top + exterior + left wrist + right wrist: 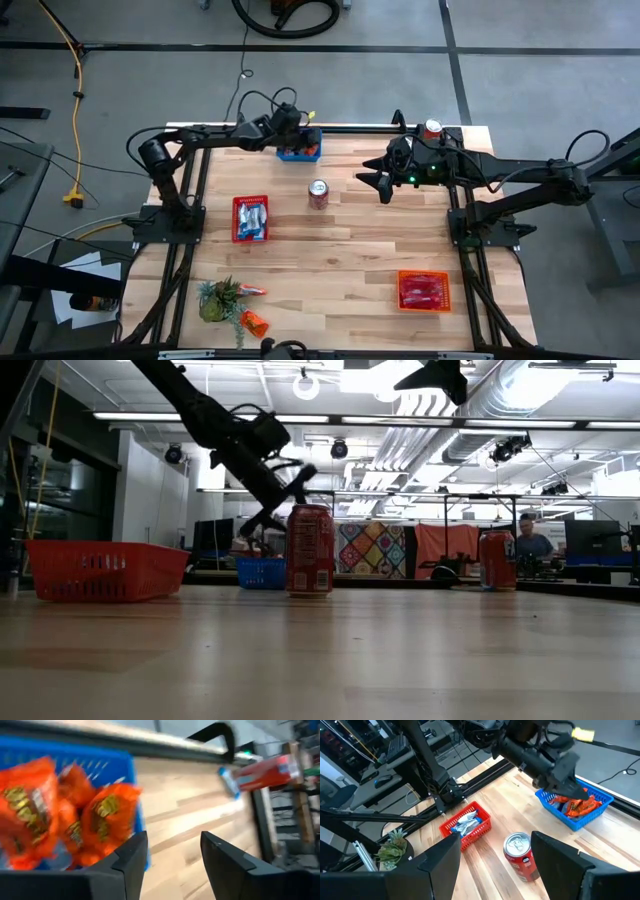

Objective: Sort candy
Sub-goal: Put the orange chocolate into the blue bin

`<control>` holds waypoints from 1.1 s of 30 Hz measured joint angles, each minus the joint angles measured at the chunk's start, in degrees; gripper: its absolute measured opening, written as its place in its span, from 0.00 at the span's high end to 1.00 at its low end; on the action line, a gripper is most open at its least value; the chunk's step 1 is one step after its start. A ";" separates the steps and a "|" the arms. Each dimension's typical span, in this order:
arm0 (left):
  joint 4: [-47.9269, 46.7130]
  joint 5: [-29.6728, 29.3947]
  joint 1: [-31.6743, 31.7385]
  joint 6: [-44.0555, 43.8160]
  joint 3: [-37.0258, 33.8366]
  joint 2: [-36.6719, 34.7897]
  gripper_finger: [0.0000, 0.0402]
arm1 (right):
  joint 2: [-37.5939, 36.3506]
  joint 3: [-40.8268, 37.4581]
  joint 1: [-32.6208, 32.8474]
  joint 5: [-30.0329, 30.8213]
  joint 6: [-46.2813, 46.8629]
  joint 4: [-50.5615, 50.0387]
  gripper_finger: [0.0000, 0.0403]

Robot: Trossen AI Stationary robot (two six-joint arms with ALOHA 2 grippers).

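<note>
Your left pincer hangs over the blue basket at the table's far edge, its fingers parted with nothing between them; from the left wrist view the orange candy lies piled directly beneath and just to one side of it, inside the basket. This looks like a drop just made, so lift the pincer straight up before swinging away, so a finger does not snag the basket wall or drag a packet out. The pieces left to sort seem to be the loose candy well back from this pincer, near the front edge: an orange packet and a pink-red one beside the small green plant. Come down on them from above and keep clear of the leaves. Between those and the pincer sits a red basket holding blue-and-white packets. Toward the front edge from the pincer stands a drink can; route around it. Further right, your right pincer waits in the air with its fingers spread and empty, the can below and ahead of it; a second can stands behind it at the far edge, and another red basket with pink-red packets lies well toward the front. The orange wrappers carry yellow lettering, but it is too blurred to read; the cans' printing cannot be made out either.
</note>
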 joint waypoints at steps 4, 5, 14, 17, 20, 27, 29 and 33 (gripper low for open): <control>0.07 0.16 0.51 2.16 -0.02 -3.06 0.55 | 0.00 0.00 0.00 0.01 0.00 -0.01 0.41; 0.12 0.21 0.61 3.86 -0.02 -4.34 0.55 | 0.00 0.00 0.03 0.01 -0.02 -0.01 0.41; -9.64 7.94 -5.87 24.05 0.00 -23.42 0.55 | 0.00 -0.02 0.28 -0.01 -0.93 -1.33 0.41; -15.02 7.98 -13.60 27.38 0.05 -29.44 0.55 | 0.02 -0.02 0.28 -0.02 -1.51 -2.38 0.41; -20.21 7.50 -23.39 30.23 0.07 -33.03 0.55 | 0.02 -0.02 0.28 -0.28 -1.51 -3.04 0.41; -28.64 -2.65 -45.58 44.91 0.06 -32.62 0.55 | 0.02 -0.02 0.28 -0.56 -2.69 -4.03 0.41; -31.34 -5.70 -49.50 49.07 -0.01 -31.17 0.55 | 0.02 -0.02 0.28 -0.63 -3.18 -4.47 0.41; -35.34 -6.42 -54.14 52.06 0.00 -27.86 0.55 | 0.02 -0.02 0.28 -0.65 -3.32 -5.59 0.41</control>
